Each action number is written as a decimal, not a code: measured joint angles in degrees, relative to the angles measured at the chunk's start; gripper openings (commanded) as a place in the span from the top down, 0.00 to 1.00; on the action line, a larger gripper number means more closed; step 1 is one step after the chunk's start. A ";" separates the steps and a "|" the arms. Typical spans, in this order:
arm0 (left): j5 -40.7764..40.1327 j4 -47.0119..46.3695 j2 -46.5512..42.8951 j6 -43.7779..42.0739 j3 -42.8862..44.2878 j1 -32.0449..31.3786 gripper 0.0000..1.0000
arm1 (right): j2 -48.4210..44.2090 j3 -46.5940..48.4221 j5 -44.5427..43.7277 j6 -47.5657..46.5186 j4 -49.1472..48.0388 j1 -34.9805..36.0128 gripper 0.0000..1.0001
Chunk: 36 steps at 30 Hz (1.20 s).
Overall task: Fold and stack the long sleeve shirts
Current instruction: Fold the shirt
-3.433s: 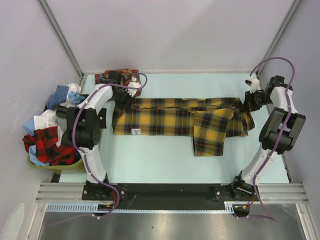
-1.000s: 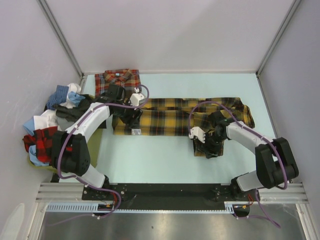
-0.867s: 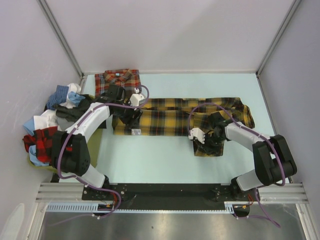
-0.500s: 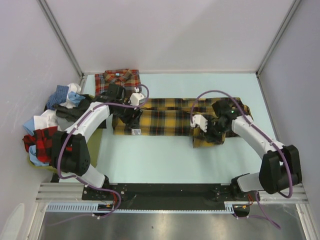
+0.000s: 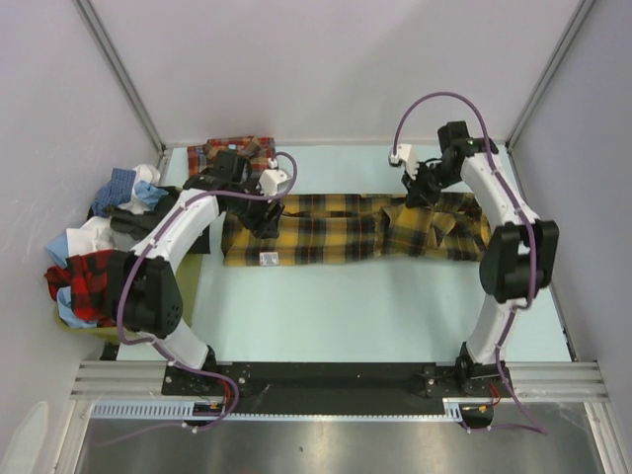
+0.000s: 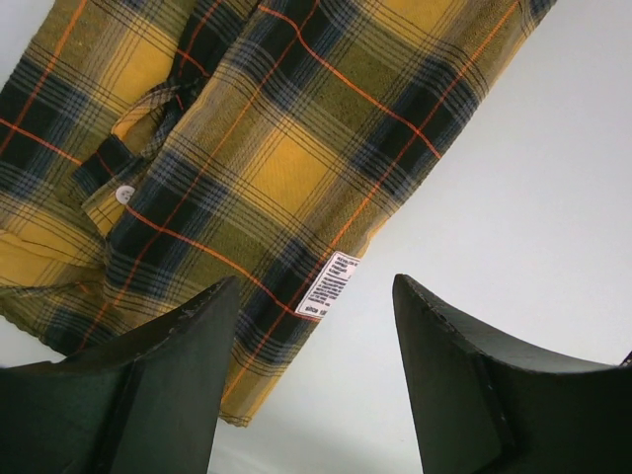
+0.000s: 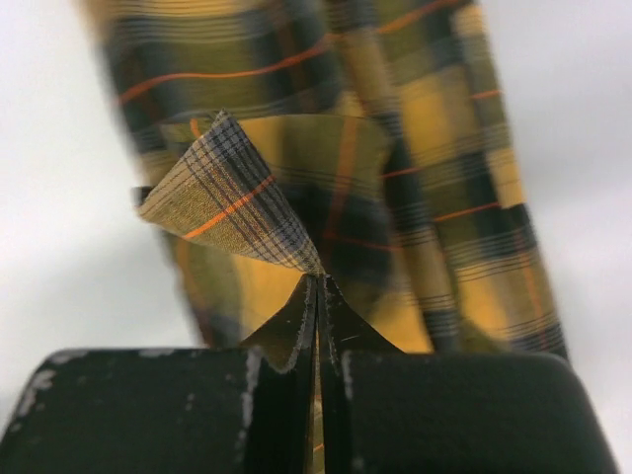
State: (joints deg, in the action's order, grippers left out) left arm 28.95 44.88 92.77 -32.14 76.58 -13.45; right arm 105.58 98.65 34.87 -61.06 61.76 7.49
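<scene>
At upper right of the frame, the right pincer [image 5: 419, 190] pinches the yellow-and-black shirt [image 5: 326, 229], whose length runs left toward the gaping left pincer [image 5: 264, 213].

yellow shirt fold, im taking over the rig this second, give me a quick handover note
Left gripper: open, holding nothing, above the left end of the yellow shirt, near its white label.
Right gripper: shut on a pinched-up fold of the yellow shirt near its far right end.
Yellow shirt: lying as a long band across the middle of the table, only partly folded.
Red shirt: at the far left corner, looks folded, partly hidden by the left arm.
Left to do: finish folding the yellow shirt, then stack it with the red one.
</scene>
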 measured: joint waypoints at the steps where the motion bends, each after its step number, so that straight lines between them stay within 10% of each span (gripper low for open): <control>1: -0.02 0.17 0.39 0.00 0.55 -0.04 0.31 | 2.36 1.66 0.09 0.07 -0.28 -0.55 1.00; 36: 1.07 0.26 1.49 -1.09 -0.92 -2.47 0.30 | -12.66 2.38 6.95 -3.93 10.45 -0.44 1.00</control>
State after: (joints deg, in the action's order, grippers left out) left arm 30.02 45.15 94.26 -33.23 75.66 -15.92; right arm 92.92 101.03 41.82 -64.99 72.20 7.05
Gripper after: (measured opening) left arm 0.688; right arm 0.009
